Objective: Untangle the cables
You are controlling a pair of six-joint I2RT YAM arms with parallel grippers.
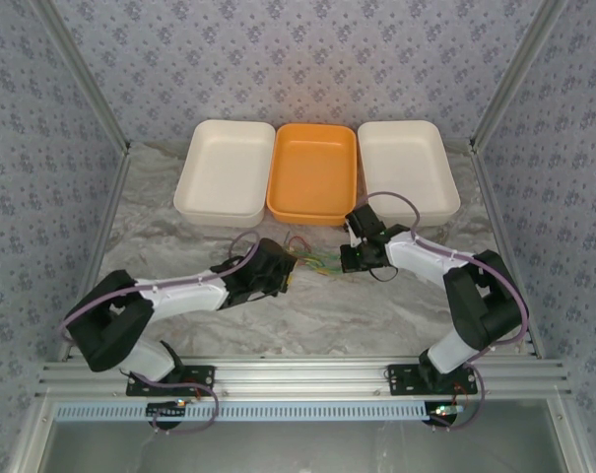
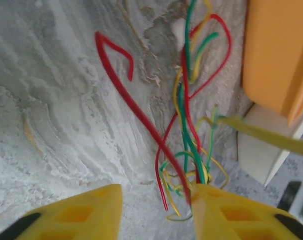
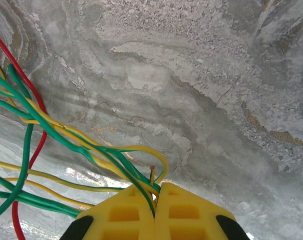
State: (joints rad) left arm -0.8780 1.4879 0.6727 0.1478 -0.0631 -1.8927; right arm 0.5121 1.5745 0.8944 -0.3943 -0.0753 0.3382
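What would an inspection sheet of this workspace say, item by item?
Surface: marbled grey table.
Job's things: thin wires, red, green and yellow, tangled together between the two arms.
Clutter: nothing seen.
Grippers: left gripper open, wires running beside one finger; right gripper shut on the thin wires.
Cables: purple-grey arm cables looped along both arms.
Surroundings: left white tray, orange tray and right white tray in a row at the far edge, all empty; patterned walls.

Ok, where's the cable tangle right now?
In the top view the cables lie mid-table between the left gripper and right gripper, just in front of the orange tray.
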